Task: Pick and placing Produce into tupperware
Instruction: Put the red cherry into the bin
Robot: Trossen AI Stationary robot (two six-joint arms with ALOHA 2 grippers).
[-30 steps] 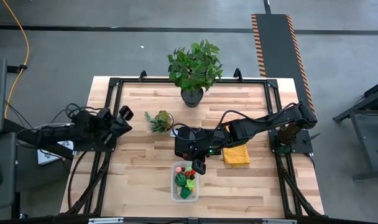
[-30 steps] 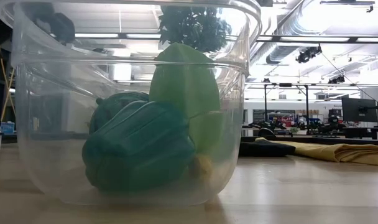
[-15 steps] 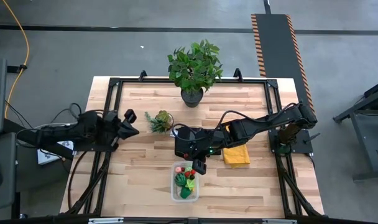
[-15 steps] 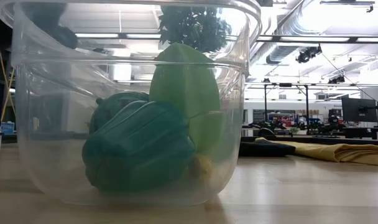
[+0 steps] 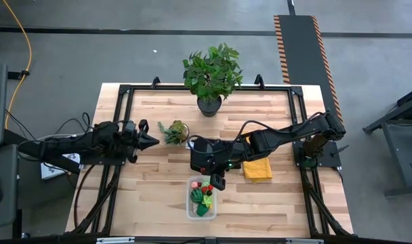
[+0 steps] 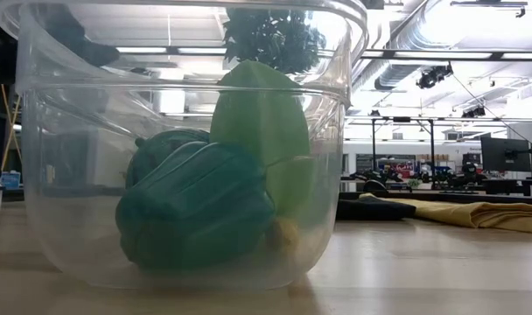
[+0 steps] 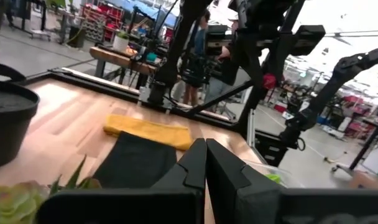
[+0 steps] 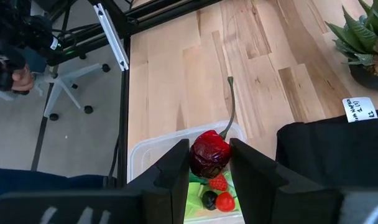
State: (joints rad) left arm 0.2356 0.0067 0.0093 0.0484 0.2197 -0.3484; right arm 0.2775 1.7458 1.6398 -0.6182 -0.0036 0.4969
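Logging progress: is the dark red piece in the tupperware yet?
Not yet. The right pincer grips the red piece above the tupperware, which already holds other produce.

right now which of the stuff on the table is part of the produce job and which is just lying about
Part of the job:
- tupperware, holding several produce pieces
- dark red piece held in the right gripper above the tupperware

Just lying about:
- large potted plant
- small succulent
- yellow cloth
- black cloth
- left gripper, shut, near the succulent
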